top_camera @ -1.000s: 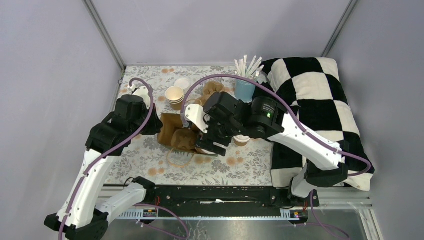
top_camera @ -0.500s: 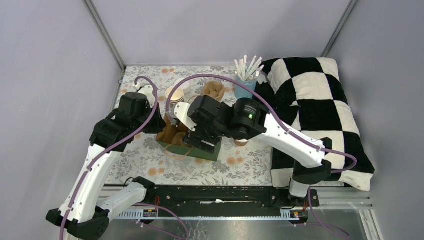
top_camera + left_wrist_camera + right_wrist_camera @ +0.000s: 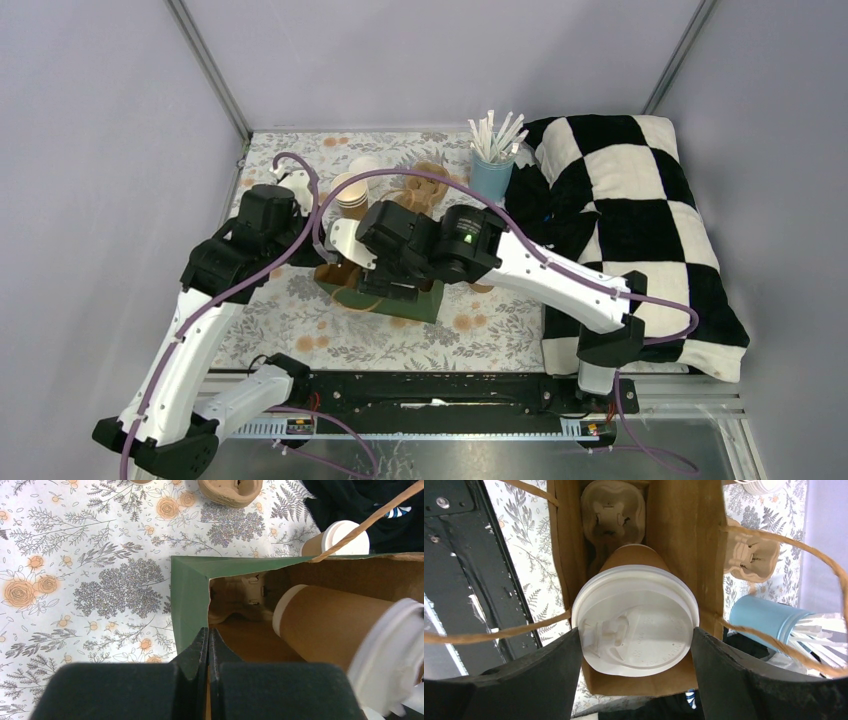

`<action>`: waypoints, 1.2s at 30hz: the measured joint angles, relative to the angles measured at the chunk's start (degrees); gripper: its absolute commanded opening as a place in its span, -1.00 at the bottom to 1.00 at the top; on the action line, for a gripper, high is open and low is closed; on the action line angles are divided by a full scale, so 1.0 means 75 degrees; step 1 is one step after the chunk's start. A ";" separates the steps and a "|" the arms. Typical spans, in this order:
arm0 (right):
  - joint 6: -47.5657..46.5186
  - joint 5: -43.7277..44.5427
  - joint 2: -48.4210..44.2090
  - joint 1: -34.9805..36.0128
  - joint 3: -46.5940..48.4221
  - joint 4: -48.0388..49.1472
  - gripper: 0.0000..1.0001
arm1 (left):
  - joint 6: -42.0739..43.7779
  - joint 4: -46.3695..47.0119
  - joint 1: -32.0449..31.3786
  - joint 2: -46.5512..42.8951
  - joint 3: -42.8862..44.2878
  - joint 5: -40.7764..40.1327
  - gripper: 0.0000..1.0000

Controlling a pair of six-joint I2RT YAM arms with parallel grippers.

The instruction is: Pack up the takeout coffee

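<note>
Right arm reaches left, wrist pointing down, right gripper (image 3: pixel 635 645) grasping a lidded cup (image 3: pixel 634 625) partway inside the paper bag (image 3: pixel 187 595). Left gripper (image 3: pixel 207 645) is clenched on the bag's left rim. The other cup (image 3: pixel 340 537) stands just right of the bag.

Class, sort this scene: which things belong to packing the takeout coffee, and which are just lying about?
Job: lidded cup in the right claw; second lidded cup on the table; paper bag, pinched by the left claw; carrier inside the bag.
Lying about: spare carrier; blue cup of straws; stack of open cups; chequered cushion.
</note>
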 measured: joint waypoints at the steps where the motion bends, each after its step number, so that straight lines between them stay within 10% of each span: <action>1: -0.0070 0.0000 -0.0003 0.0000 -0.0157 0.0108 0.20 | 0.0017 0.0000 0.0000 -0.0009 -0.0003 0.0000 -1.00; 36: -0.0099 -0.0172 0.0020 -0.0379 -0.1043 -0.0233 0.16 | 0.0038 0.0580 0.0000 -0.0338 -0.0291 0.0125 -1.00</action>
